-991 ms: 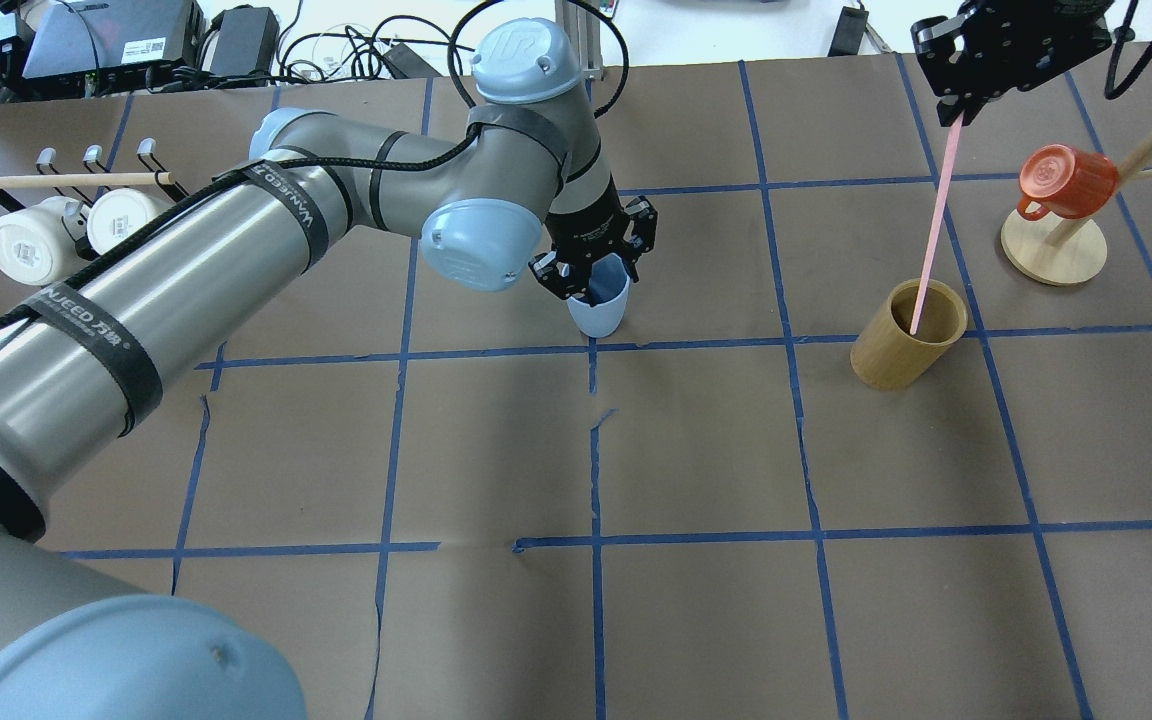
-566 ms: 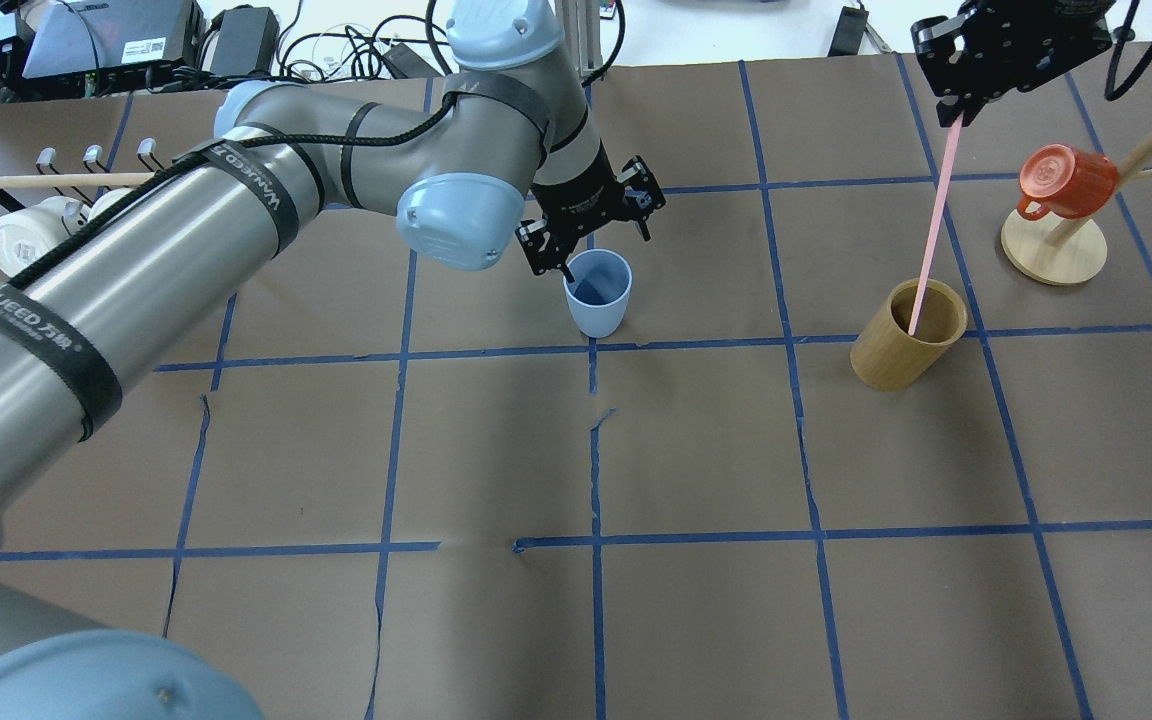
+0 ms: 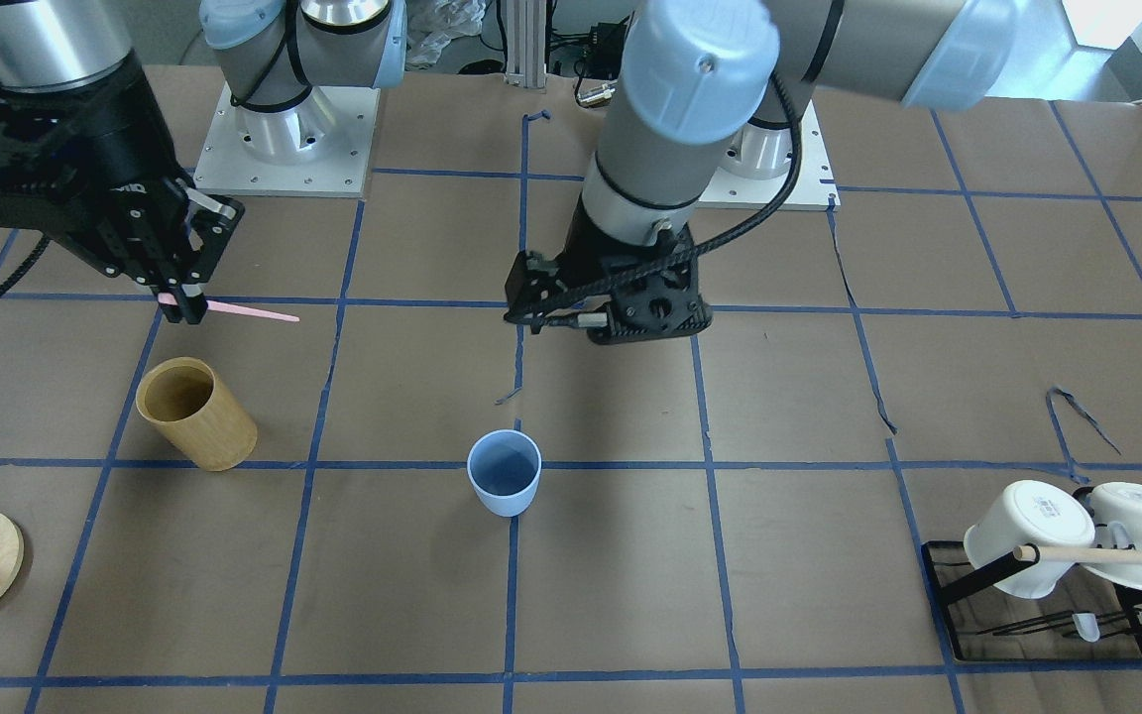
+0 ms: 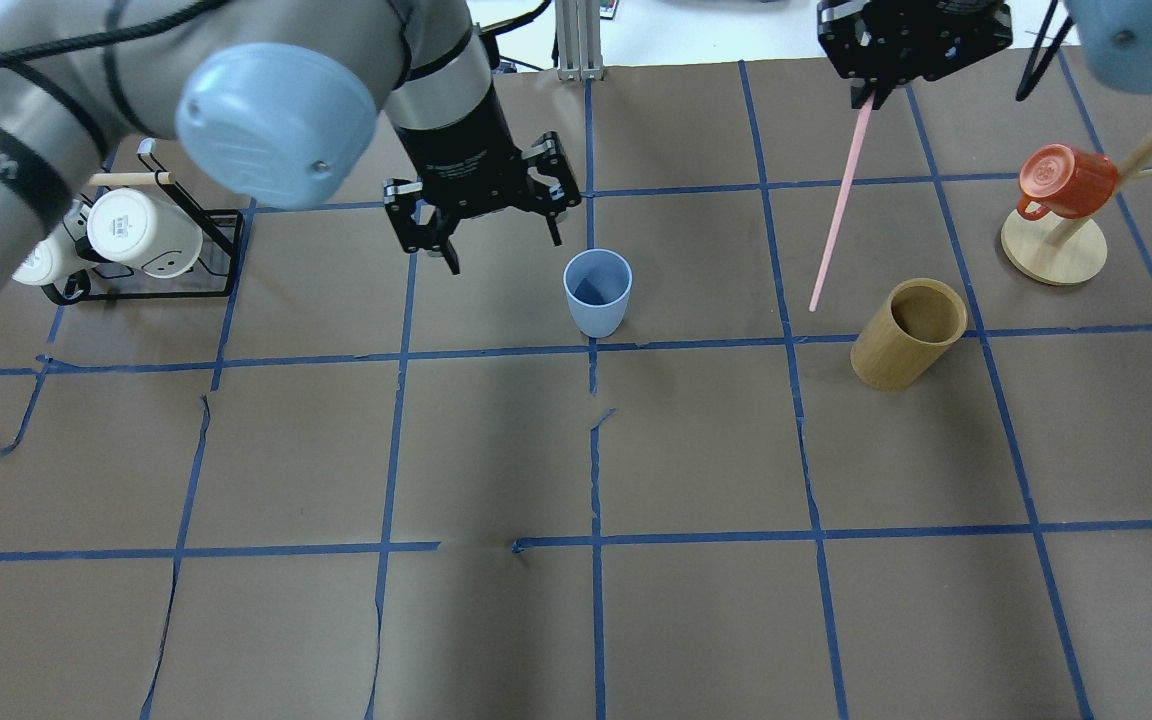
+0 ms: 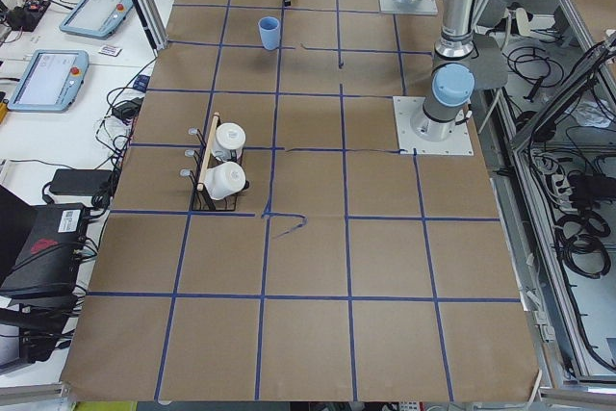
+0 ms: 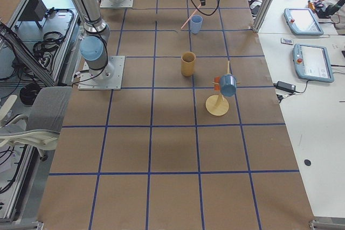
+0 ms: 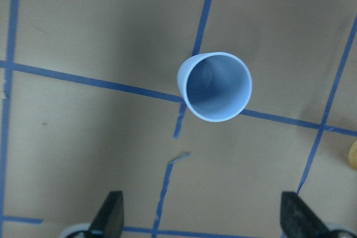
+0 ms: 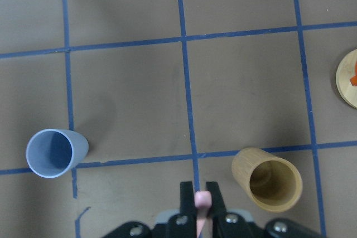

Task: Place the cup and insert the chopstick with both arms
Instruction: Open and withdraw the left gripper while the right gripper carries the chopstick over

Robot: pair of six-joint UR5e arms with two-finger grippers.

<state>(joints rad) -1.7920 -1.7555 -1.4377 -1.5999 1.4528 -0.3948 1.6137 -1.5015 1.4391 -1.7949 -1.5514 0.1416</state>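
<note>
Cup [image 4: 597, 291] stands upright mid worktop [image 4: 696, 450]; left hand [image 4: 504, 250] spread apart beside it. Right hand [image 4: 871, 95] clamps pink chopstick [image 4: 841, 210], tip hanging between cup and wooden holder [image 4: 911, 330]. Risk: slanted stick clips rim, tipping cup.

"Could a hand get to the blue cup [image 4: 597, 290]?"
"Yes. It stood alone; the left gripper [image 4: 503, 250] hung off to one side."
"And the wooden pot [image 4: 908, 333]?"
"Its top was open. The pink chopstick [image 4: 841, 205] hung slanted between pot and cup."
</note>
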